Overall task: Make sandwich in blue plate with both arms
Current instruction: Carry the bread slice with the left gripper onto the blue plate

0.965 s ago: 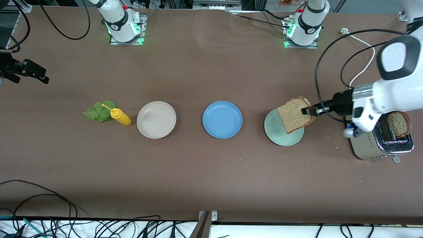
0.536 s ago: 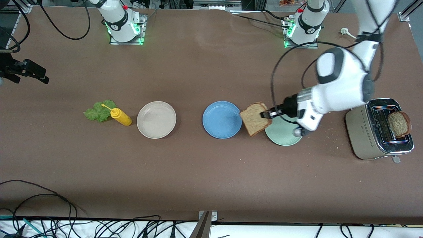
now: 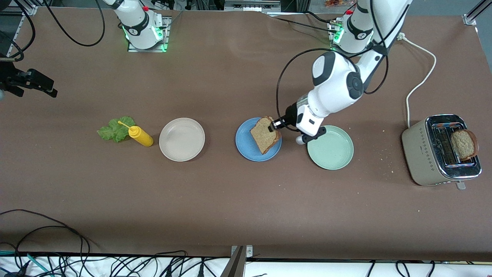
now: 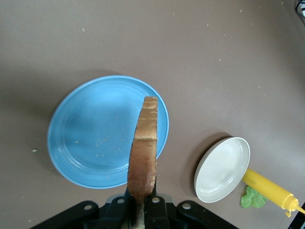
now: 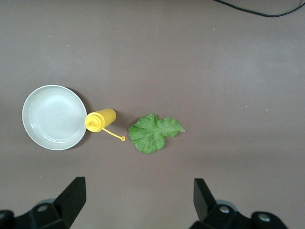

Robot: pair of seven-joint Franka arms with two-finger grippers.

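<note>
Holding toast [image 3: 265, 135] on edge, left end effector [image 3: 276, 126] hangs over blue plate [image 3: 246, 145]; right end effector [image 5: 138, 200] waits, spread wide.

A high front camera faces both robot bases across the whole tabletop [image 3: 246, 200]. Each wrist camera looks down from above its own pincer, well up. Both wrist views share the beige-white plate [image 4: 222, 170] [image 5: 54, 117] and mustard bottle [image 4: 267, 189] [image 5: 100, 119].
</note>
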